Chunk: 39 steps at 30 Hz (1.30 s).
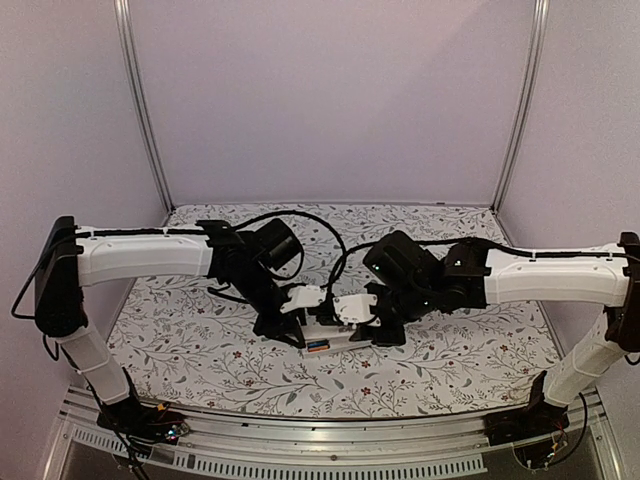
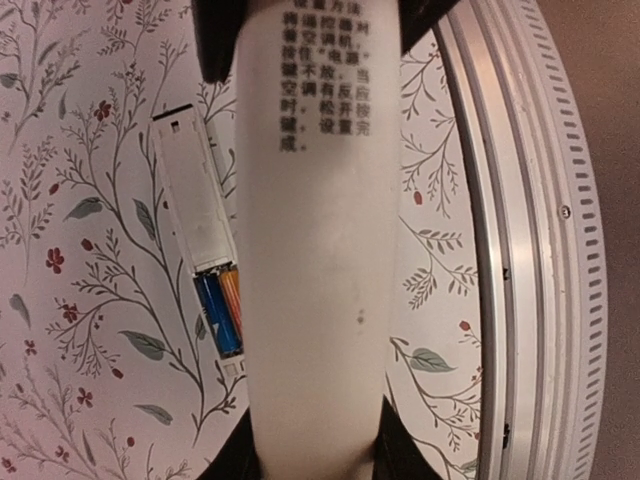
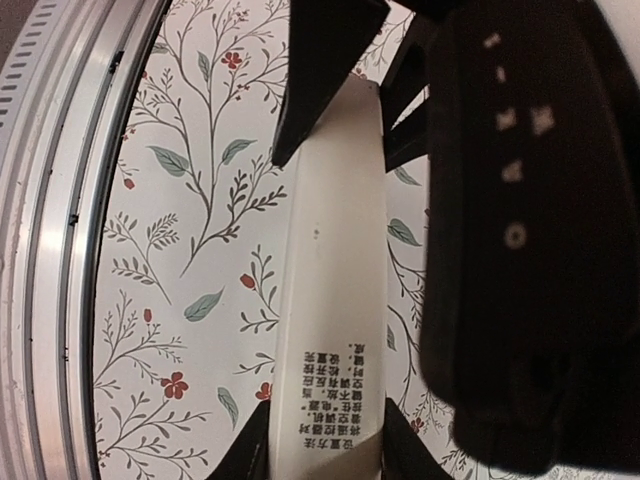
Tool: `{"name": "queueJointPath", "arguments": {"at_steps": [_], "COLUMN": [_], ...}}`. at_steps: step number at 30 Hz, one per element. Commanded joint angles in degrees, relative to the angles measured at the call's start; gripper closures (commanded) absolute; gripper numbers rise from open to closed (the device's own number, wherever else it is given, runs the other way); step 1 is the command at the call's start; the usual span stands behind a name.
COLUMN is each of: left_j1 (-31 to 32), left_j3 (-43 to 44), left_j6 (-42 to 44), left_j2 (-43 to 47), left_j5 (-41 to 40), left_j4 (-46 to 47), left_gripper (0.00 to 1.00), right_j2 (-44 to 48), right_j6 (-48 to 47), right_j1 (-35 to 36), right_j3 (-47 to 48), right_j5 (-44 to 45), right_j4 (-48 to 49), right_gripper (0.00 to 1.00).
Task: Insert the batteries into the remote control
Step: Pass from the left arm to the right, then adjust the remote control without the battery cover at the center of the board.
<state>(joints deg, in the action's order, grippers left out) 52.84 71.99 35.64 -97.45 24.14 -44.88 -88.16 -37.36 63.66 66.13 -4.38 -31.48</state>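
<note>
Both arms are built alike. The left arm and right arm have long white shells with a thin dark seam along the top, linked by chunky black joints. A black cable curves off each wrist. Each wrist carries a boxy black camera housing, and the right one shows a small green light. The left claw and right claw are black, each with a white block behind the fingers. Black bases trail thin coloured wires.
</note>
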Motion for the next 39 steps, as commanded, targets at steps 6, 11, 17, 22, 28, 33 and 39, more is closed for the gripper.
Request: {"name": "queueJointPath", "arguments": {"at_steps": [6, 11, 17, 22, 28, 33, 39], "left_j1": [0.69, -1.17, -4.45, -8.26, -12.51, -12.76, -4.68], "left_j3": [1.4, -0.82, -6.35, -11.49, -24.53, -32.47, -36.2], "left_j6": [-2.47, -5.66, -10.77, -18.91, -35.93, -49.84, -53.58], "left_j2": [-0.96, 2.4, 9.36, 15.81, 25.72, 27.7, 26.44], "left_j5": [-2.04, -3.26, -3.14, -5.69, -9.89, -12.74, -21.79], "left_j4": [0.64, 2.87, 7.19, 16.0, 37.44, 49.41, 48.91], "left_gripper": [0.73, 0.62, 0.5, 0.4, 0.01, 0.0, 0.0], "right_j2": [-1.55, -2.23, -3.04, -5.71, -8.37, -9.69, -13.65], "right_j6": [-0.34, -0.71, -1.25, -3.41, -4.85, -4.75, -3.15], "right_j1": [0.79, 0.0, -3.44, -5.6, -7.56, -7.6, -8.52], "right_j3": [1.36, -0.64, -1.63, -0.67, -0.62, -2.62, -1.76], "right_j5": [2.74, 3.77, 1.52, -0.8, -3.25, -3.18, -4.82], "right_j4": [-1.81, 0.53, 4.66, 5.72, 5.27, 7.25, 8.7], "right_gripper": [0.87, 0.9, 0.9, 0.9, 0.88, 0.88, 0.9]}}
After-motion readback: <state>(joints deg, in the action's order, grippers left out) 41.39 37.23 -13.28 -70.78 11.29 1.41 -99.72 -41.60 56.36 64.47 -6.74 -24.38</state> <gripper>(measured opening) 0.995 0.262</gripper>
